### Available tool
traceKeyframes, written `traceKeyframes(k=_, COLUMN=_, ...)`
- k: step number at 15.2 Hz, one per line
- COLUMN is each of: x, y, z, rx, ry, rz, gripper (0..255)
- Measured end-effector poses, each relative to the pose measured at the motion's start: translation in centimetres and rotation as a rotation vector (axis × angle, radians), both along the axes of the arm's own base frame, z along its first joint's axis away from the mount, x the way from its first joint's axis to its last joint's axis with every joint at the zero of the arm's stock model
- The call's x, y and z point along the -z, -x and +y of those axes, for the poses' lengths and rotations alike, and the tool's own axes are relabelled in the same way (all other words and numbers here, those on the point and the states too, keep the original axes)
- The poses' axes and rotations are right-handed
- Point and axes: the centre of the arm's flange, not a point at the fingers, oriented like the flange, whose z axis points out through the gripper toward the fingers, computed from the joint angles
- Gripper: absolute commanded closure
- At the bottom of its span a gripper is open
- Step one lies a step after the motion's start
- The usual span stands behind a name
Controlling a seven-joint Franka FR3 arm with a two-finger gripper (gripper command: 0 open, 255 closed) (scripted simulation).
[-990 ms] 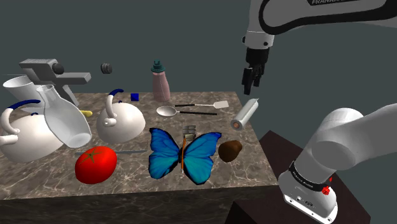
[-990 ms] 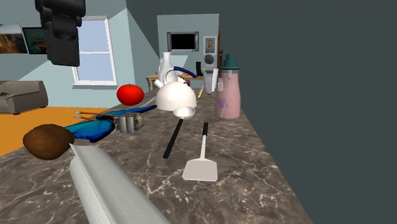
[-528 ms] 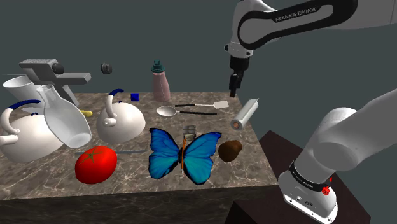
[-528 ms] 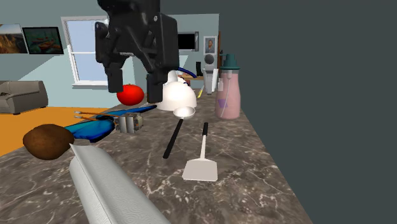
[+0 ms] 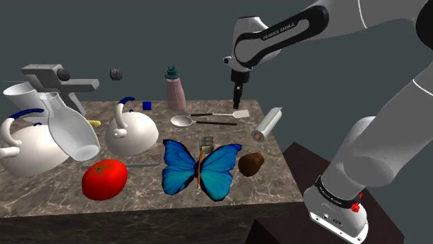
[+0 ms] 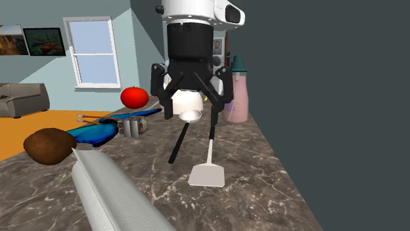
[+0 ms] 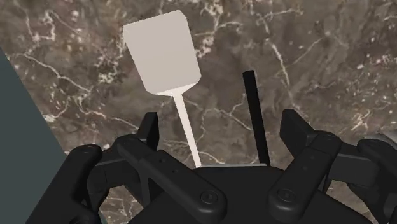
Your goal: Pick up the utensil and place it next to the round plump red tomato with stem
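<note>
Gripper (image 6: 190, 106) hangs wide open, fingers down, over the white spatula (image 6: 208, 172) lying flat on the marble counter (image 6: 263, 187) beside a ladle (image 6: 176, 149), probably lining up on its slim neck; tomato (image 5: 104, 179) well apart.

1. Countertop (image 6: 282, 190): stone look, brown with white veining, smooth, faint sheen.
2. Spatula (image 7: 162, 54): matt off-white blade and stem, smooth; black handle.
3. Ladle (image 6: 179, 143), just beside spatula: pale bowl, matt black handle.
4. Roll (image 6: 112, 197), near spatula blade: grey, finely dimpled, matt.
5. Bottle (image 6: 235, 98), beyond spatula handle: translucent pink body, smooth.
6. Tomato (image 5: 104, 179), well apart from spatula: glossy red skin.
7. Gripper (image 5: 237, 93), above spatula: black, smooth, soft sheen.
</note>
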Motion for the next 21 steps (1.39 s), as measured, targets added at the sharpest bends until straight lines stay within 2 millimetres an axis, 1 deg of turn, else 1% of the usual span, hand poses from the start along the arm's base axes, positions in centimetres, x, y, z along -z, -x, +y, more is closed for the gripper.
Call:
traceKeyframes(k=1, x=0.6, y=-1.1, z=0.5, rx=-0.033, ry=-0.002, rz=-0.009, gripper=0)
traceKeyframes(k=3, x=1.6, y=-2.7, z=1.2, rx=-0.099, ry=-0.007, rz=-0.027, gripper=0)
traceKeyframes(k=5, x=2.8, y=-4.8, z=2.2, rx=-0.166, ry=-0.011, rz=-0.045, gripper=0)
traceKeyframes(k=6, x=3.3, y=-5.5, z=2.5, rx=-0.194, ry=-0.012, rz=-0.052, gripper=0)
traceKeyframes(k=8, x=4.3, y=-6.1, z=2.8, rx=-0.215, ry=-0.014, rz=-0.058, gripper=0)
traceKeyframes(k=14, x=7.5, y=-6.5, z=3.1, rx=-0.223, ry=-0.014, rz=-0.06, gripper=0)
traceKeyframes(k=20, x=7.9, y=-6.5, z=3.0, rx=-0.223, ry=-0.014, rz=-0.06, gripper=0)
traceKeyframes(k=21, x=7.9, y=-6.5, z=3.0, rx=-0.223, ry=-0.014, rz=-0.06, gripper=255)
